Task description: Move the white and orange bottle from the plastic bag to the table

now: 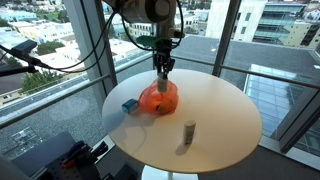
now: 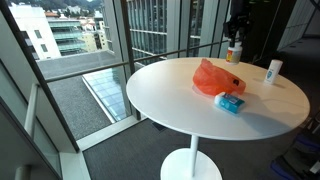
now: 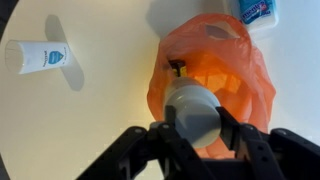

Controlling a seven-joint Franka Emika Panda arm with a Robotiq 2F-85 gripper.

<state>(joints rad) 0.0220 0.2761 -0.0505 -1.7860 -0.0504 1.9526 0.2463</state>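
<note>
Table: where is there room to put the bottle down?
The table is bare on the wide side beyond the bag and tube. More room lies along the edge between tube and box. Box and bag sit close together: crowded there.

Round white table [image 2: 165,95] with a smooth matte top, carried on a single white pedestal [image 2: 190,150] flaring into a round foot. Close behind it, floor-to-ceiling glass panes in dark metal frames [image 2: 125,35], crossed by a thin horizontal rail [image 2: 170,50]. Dark grey floor [image 2: 130,150] underneath. Outside, seen from high up in an exterior view: pale high-rise blocks [image 1: 255,20], low rooftops [image 1: 40,30], patches of green trees [image 1: 40,80]. Soft, even daylight throughout, with faint shadows on the tabletop.
</note>
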